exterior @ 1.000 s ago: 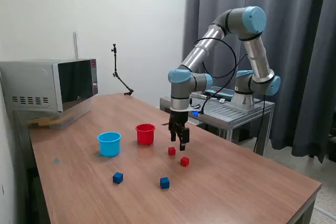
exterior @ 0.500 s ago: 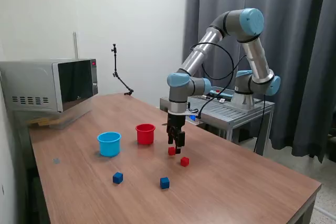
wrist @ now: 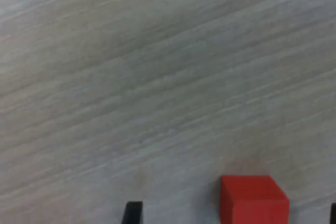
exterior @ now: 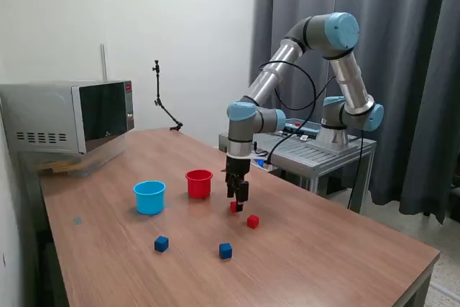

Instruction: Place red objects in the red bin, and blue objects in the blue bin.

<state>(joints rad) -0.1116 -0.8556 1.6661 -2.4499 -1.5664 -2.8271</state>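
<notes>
In the exterior view, my gripper is lowered right onto one red cube, which peeks out at its tips. The wrist view shows that red cube on the wood between two dark fingertips spread wide apart, so the gripper is open and not touching it. A second red cube lies just in front, toward the exterior view's right. Two dark blue cubes sit nearer the table's front. The red cup and the light blue cup stand to the exterior view's left of the gripper.
A microwave stands at the table's back on the exterior view's left. A thin black stand rises at the far edge. The arm's base sits on a metal cart beside the wooden table.
The gripper has moved down and slightly toward the exterior view's left, from above the table to around the farther red cube. The cubes and cups have not moved.
</notes>
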